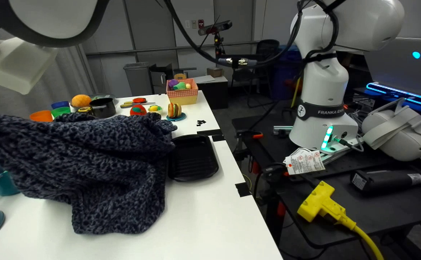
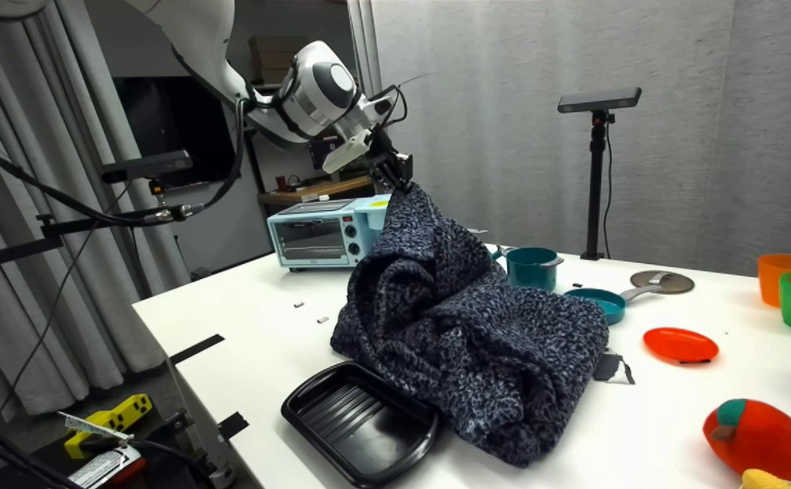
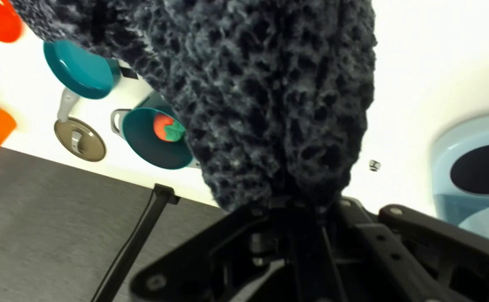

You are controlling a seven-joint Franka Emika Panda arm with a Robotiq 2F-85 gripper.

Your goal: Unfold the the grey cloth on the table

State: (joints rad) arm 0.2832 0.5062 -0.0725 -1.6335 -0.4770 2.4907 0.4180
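Holding up part of grey cloth point(image 2: 470, 326), end effector point(image 2: 400, 182) clamped on it, rest bunched on table point(image 2: 252, 316)

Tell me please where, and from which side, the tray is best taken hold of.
Probably by the rim of the tray, on its long side away from the cloth: come from above and straddle it. That rim is raised and exposed, while the cloth crowds the opposite side. The gripper now holds the cloth, so it should let go first.
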